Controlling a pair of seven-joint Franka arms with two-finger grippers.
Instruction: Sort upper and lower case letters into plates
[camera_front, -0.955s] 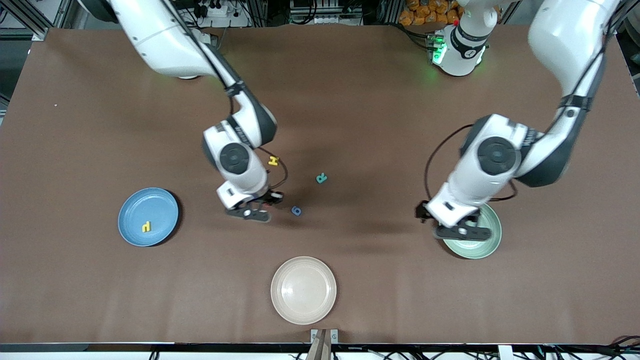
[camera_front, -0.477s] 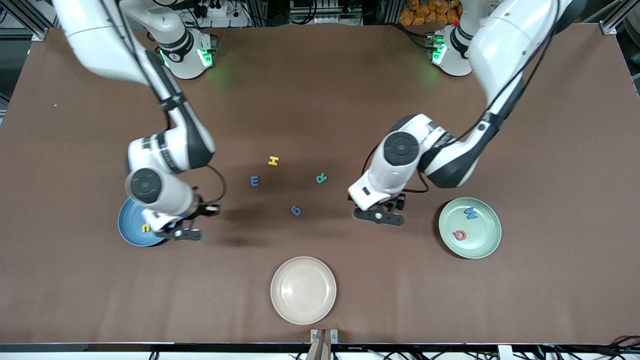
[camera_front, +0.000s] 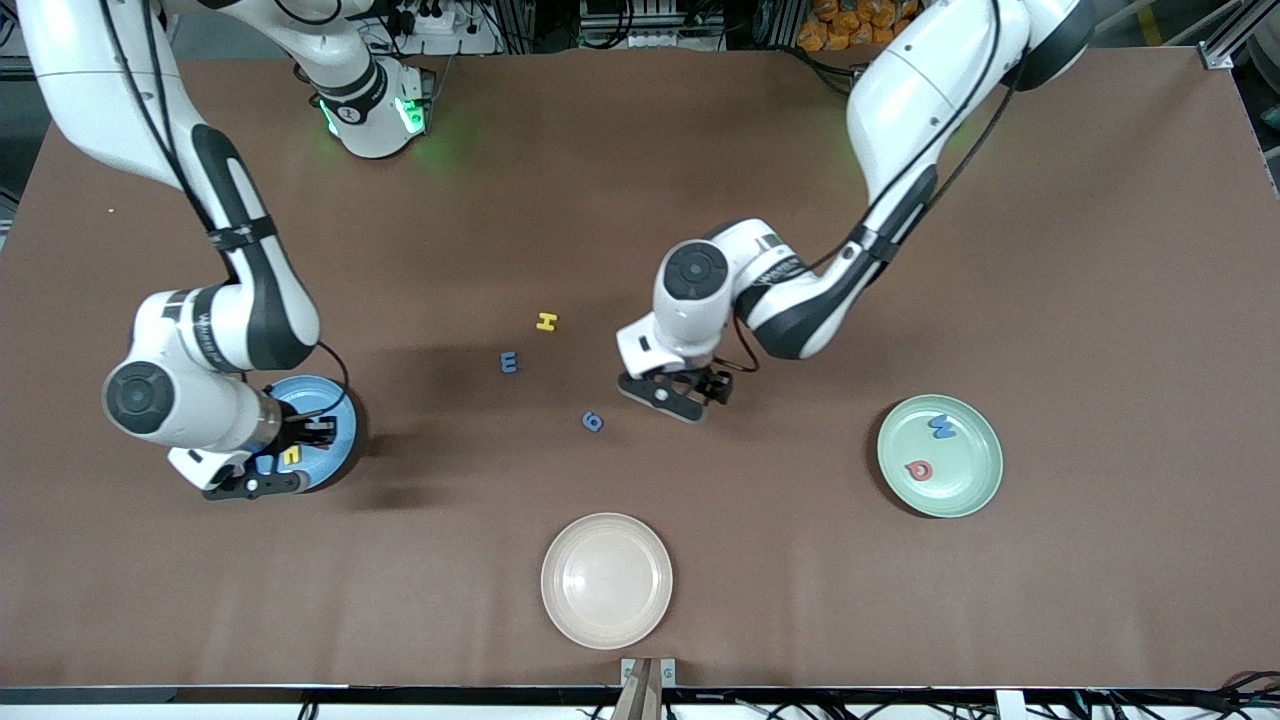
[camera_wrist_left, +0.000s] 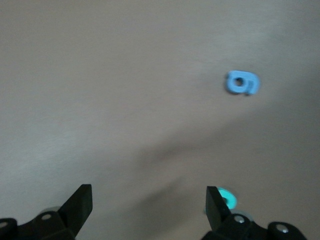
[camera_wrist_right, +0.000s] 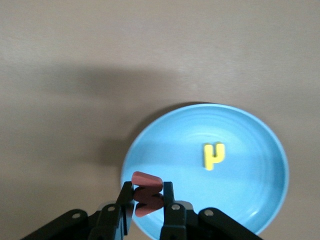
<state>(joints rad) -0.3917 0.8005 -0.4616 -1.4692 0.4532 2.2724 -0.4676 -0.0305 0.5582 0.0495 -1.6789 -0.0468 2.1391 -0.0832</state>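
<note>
Right claw (camera_front: 262, 478) hangs over the sky-blue round plate (camera_front: 335, 455), clenched on a small red foam letter (camera_wrist_right: 147, 194); a tiny yellow foam letter (camera_wrist_right: 213, 155) lies flat in that plate. Out on the brown counter (camera_front: 640, 180) sit a blue foam letter (camera_front: 509, 362), a yellow foam H (camera_front: 546, 322) and a blue rounded foam letter (camera_front: 593, 422). Left claw (camera_front: 672, 392) hovers mid-counter, fingers spread wide, a teal foam letter (camera_wrist_left: 228, 199) just beside one fingertip. The pale mint-green plate (camera_front: 980, 440) carries a blue letter (camera_front: 941, 426) and a red one (camera_front: 918, 469). Nearest the camera sits a cream round plate (camera_front: 607, 580).
</note>
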